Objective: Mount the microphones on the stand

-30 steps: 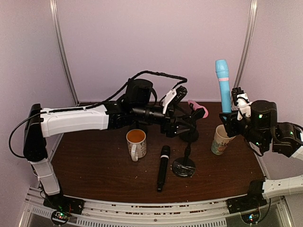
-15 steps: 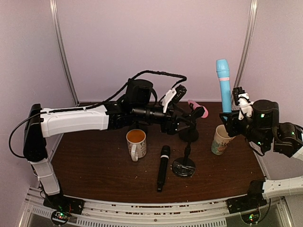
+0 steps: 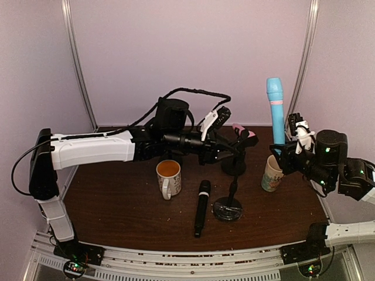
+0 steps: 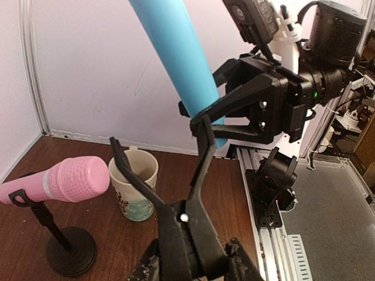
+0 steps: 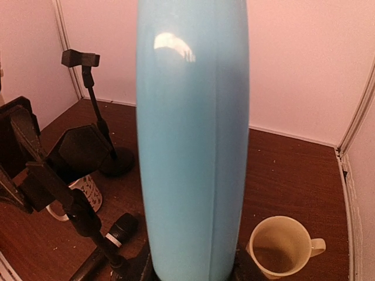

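My left gripper (image 4: 193,264) is shut on the handles of the near stand's black clip (image 4: 188,225), and the clip's two prongs stand spread wide. In the top view the left gripper (image 3: 225,150) reaches over the near stand (image 3: 228,208). The pink microphone (image 4: 61,180) rests in the far stand's clip (image 3: 235,166). My right gripper (image 3: 282,154) is shut on the light blue microphone (image 3: 275,114) and holds it upright, just right of the spread clip. It fills the right wrist view (image 5: 193,140). The black microphone (image 3: 201,208) lies on the table.
A mug with a brown inside (image 3: 169,176) stands left of the black microphone. A cream mug (image 3: 272,172) stands under the right gripper and also shows as the cream mug (image 5: 282,252) in the right wrist view. The metal rail (image 3: 193,257) runs along the near edge.
The left gripper has closed on the stand's clip, spreading its prongs. The right arm has drifted slightly right and down with the blue microphone.
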You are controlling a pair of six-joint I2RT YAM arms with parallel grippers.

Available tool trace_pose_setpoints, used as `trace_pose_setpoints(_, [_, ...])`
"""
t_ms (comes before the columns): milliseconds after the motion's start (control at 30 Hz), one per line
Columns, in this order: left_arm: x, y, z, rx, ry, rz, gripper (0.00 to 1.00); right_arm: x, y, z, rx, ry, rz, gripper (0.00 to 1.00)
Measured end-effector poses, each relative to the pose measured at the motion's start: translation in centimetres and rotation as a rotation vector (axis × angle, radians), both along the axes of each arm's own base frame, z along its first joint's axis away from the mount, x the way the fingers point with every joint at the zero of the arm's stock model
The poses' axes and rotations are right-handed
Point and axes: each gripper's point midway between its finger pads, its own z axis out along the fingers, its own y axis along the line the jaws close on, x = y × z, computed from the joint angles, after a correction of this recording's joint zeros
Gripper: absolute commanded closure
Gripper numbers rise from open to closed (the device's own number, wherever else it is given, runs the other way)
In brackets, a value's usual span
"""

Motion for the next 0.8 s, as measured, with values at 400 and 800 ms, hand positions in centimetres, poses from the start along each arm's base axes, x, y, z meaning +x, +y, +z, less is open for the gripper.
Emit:
trace_pose_setpoints(400, [-1.5, 1.5, -0.4, -0.013, -0.088, -0.159, 0.90, -1.8, 3.7, -4.4, -0.072, -0.056, 0.270, 1.00])
trace_pose_setpoints(800, [-2.7, 2.2, -0.5, -0.022, -0.076, -0.257, 0.91, -3.0, 6.3, -5.7, -0.138, -0.085, 0.446, 1.00])
